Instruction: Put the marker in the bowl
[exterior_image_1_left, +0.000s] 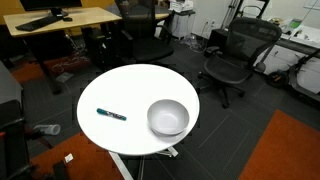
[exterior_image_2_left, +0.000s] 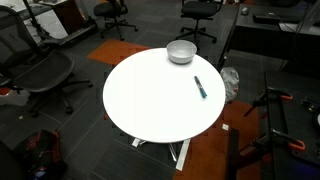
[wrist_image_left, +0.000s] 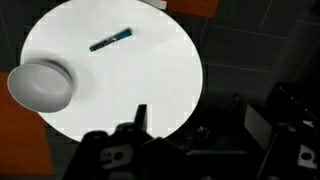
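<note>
Only dark parts of the gripper (wrist_image_left: 190, 135) show along the bottom edge of the wrist view, and whether its fingers stand apart or together cannot be told. The marker (wrist_image_left: 111, 40) lies flat on the table (wrist_image_left: 140, 85) near the top centre, well apart from the bowl (wrist_image_left: 42, 85) at the left edge. I judge the approach should come down with the jaws spanning the marker's thin width at mid-length, stopping short of scraping the tabletop.

The round table (exterior_image_1_left: 135, 95) looks smooth matt white; the bowl (exterior_image_1_left: 168, 118) smooth, faintly glossy; orange carpet (exterior_image_1_left: 285, 150) cloth-like.
</note>
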